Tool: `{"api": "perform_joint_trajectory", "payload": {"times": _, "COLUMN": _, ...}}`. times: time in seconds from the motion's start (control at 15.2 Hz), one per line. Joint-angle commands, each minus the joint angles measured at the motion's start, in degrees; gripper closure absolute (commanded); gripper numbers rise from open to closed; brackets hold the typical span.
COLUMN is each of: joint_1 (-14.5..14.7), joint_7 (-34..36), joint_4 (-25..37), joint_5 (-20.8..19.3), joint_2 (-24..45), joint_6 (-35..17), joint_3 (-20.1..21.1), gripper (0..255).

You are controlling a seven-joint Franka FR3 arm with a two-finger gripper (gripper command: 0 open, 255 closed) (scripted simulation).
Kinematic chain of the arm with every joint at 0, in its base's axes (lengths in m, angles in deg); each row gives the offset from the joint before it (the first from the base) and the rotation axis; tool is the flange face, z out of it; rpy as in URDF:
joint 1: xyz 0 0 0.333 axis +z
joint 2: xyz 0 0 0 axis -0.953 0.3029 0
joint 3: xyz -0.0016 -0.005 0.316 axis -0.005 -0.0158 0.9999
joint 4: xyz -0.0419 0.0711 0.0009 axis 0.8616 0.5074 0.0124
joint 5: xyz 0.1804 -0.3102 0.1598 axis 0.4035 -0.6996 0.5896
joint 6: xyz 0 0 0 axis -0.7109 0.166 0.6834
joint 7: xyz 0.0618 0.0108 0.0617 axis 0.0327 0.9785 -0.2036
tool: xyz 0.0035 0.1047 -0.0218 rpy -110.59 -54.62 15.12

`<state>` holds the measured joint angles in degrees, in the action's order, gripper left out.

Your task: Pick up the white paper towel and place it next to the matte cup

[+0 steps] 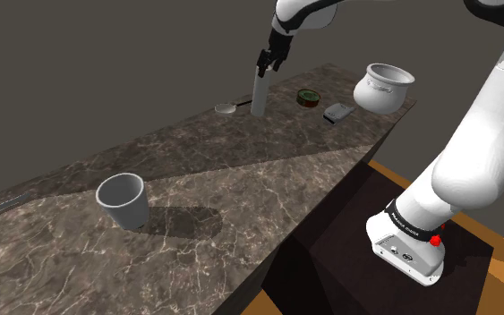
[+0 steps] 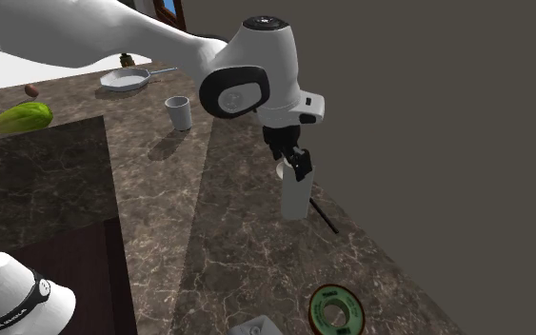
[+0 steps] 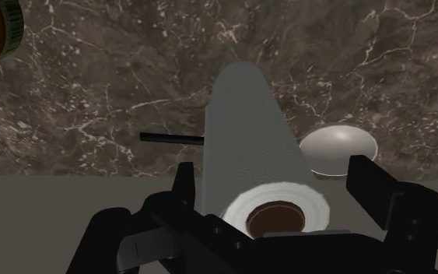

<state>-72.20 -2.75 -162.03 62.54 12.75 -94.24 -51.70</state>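
Note:
The paper towel roll (image 1: pixel 259 97) stands upright near the far edge of the dark marble counter (image 1: pixel 241 188); it is drawn grey-white with a brown core. In the second exterior view the roll (image 2: pixel 295 202) rises just under the hand. My gripper (image 1: pixel 267 64) sits over the roll's top, open, and in the wrist view the gripper (image 3: pixel 275 194) straddles the roll (image 3: pixel 248 132) with its fingers (image 3: pixel 373 187) apart on either side. The plain grey cup (image 1: pixel 123 199) stands upright far down the counter toward the shoulder view's left, well away from the roll; the second exterior view shows this cup (image 2: pixel 178 112) beyond the arm.
A small ladle (image 1: pixel 226 108) with a black handle lies just behind the roll. A green tin (image 1: pixel 308 97), a grey box (image 1: pixel 337 112) and a white pot (image 1: pixel 382 87) crowd the counter's right end. A pan (image 2: pixel 125 79) and a green vegetable (image 2: pixel 16 117) lie farther off.

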Motion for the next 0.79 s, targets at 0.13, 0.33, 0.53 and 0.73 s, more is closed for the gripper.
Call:
{"api": "perform_joint_trajectory", "payload": {"times": 0.13, "joint_1": 0.0, "joint_7": 0.0, "joint_4": 0.0, "joint_5": 0.0, "joint_2": 0.1, "joint_6": -0.1, "joint_3": 0.0, "gripper": 0}}
{"api": "perform_joint_trajectory", "payload": {"times": 0.33, "joint_1": 0.0, "joint_7": 0.0, "joint_4": 0.0, "joint_5": 0.0, "joint_2": 0.1, "joint_6": -0.1, "joint_3": 0.0, "gripper": 255}}
{"api": "perform_joint_trajectory", "payload": {"times": 0.53, "joint_1": 0.0, "joint_7": 0.0, "joint_4": 0.0, "joint_5": 0.0, "joint_2": 0.1, "joint_6": -0.1, "joint_3": 0.0, "gripper": 255}}
{"api": "perform_joint_trajectory", "payload": {"times": 0.73, "joint_1": 0.0, "joint_7": 0.0, "joint_4": 0.0, "joint_5": 0.0, "joint_2": 0.1, "joint_6": -0.1, "joint_3": 0.0, "gripper": 255}}
